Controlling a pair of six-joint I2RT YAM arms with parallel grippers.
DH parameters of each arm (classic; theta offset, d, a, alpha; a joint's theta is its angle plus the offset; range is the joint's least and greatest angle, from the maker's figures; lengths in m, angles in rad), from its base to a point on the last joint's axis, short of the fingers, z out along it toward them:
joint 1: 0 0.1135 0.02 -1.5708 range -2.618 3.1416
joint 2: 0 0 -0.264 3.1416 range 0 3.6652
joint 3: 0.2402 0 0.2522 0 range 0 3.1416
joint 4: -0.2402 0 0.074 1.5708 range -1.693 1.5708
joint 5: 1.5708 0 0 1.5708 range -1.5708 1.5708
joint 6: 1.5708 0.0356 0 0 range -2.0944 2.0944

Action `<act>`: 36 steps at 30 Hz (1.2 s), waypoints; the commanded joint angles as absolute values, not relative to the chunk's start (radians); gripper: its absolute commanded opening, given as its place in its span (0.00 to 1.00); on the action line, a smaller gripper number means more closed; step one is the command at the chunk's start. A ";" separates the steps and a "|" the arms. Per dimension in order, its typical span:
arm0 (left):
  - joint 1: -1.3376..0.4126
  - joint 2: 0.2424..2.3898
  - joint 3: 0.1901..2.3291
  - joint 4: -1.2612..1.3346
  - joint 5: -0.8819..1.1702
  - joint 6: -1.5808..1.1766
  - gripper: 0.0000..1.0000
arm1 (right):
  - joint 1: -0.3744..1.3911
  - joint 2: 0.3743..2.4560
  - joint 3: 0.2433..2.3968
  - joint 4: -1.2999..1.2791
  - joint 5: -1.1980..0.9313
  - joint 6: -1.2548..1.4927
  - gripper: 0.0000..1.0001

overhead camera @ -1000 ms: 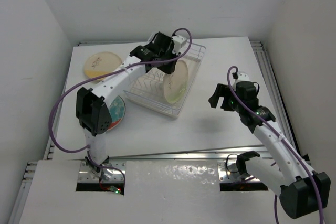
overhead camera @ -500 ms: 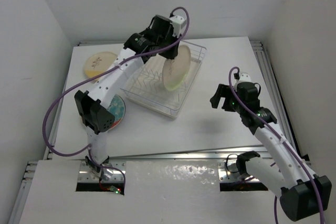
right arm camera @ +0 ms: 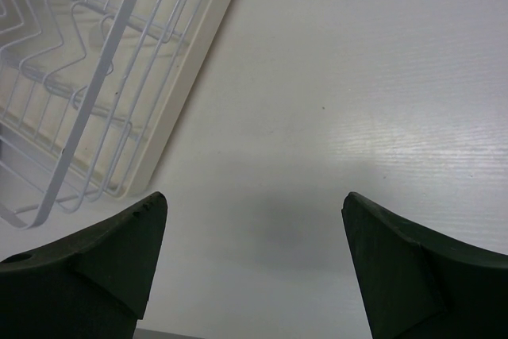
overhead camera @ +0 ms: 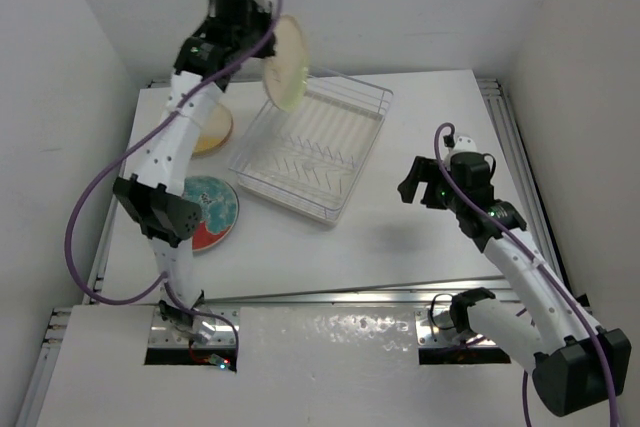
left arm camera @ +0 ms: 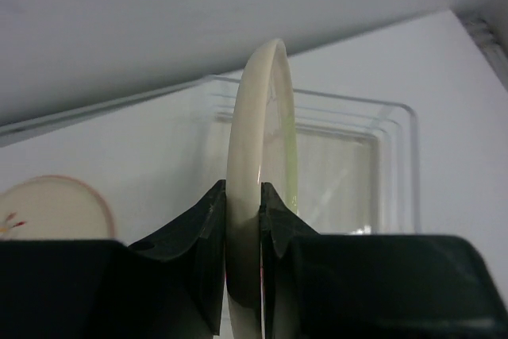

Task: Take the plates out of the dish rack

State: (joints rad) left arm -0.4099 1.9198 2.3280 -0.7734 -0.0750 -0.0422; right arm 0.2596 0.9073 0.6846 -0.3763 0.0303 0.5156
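Observation:
My left gripper (overhead camera: 262, 47) is shut on the rim of a cream plate (overhead camera: 285, 63) and holds it on edge, high above the far left end of the clear dish rack (overhead camera: 350, 179). In the left wrist view the plate (left arm camera: 258, 117) stands edge-on between my fingers (left arm camera: 208, 220), with the rack (left arm camera: 397, 164) below. The rack holds no plates. A cream plate (overhead camera: 215, 127) lies flat on the table left of the rack, partly hidden by my arm. A red-and-teal plate (overhead camera: 210, 209) lies nearer me. My right gripper (overhead camera: 418, 187) is open and empty above the table right of the rack.
White walls enclose the table at the back and both sides. The rack's white wire grid (right arm camera: 71, 77) shows at the upper left of the right wrist view, with bare table (right arm camera: 357, 77) beside it.
My left gripper has lifted the cream plate up out of the rack and carried it up and to the far left. The right arm has barely moved.

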 commanded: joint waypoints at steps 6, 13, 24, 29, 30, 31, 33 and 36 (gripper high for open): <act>0.033 1.786 2.335 -0.506 -0.051 -0.089 0.00 | 0.264 0.952 0.739 -0.331 -0.028 0.492 0.90; 0.265 1.830 2.119 -0.485 0.170 -0.115 0.00 | 0.265 1.015 0.764 -0.313 -0.077 0.502 0.89; 0.368 1.943 1.962 -0.261 0.419 -0.164 0.00 | 0.265 1.035 0.781 -0.348 -0.092 0.537 0.88; 0.391 1.994 1.910 -0.210 0.474 -0.184 0.00 | 0.265 1.014 0.779 -0.373 -0.074 0.555 0.87; 0.391 1.996 1.866 -0.198 0.491 -0.186 0.00 | 0.265 1.011 0.776 -0.374 -0.069 0.557 0.87; 0.390 1.997 1.840 -0.181 0.520 -0.190 0.00 | 0.267 1.008 0.778 -0.374 -0.066 0.561 0.87; 0.391 1.996 1.778 -0.103 0.531 -0.216 0.00 | 0.265 1.005 0.784 -0.379 -0.058 0.566 0.87; 0.391 2.008 1.747 -0.074 0.525 -0.229 0.00 | 0.265 1.014 0.804 -0.390 -0.058 0.572 0.87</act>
State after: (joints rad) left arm 0.3817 2.0350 1.7390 -0.2691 0.4427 -0.1734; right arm 0.2596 1.0237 0.7456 -0.3912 -0.0742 0.5518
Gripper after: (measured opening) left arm 0.162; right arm 0.871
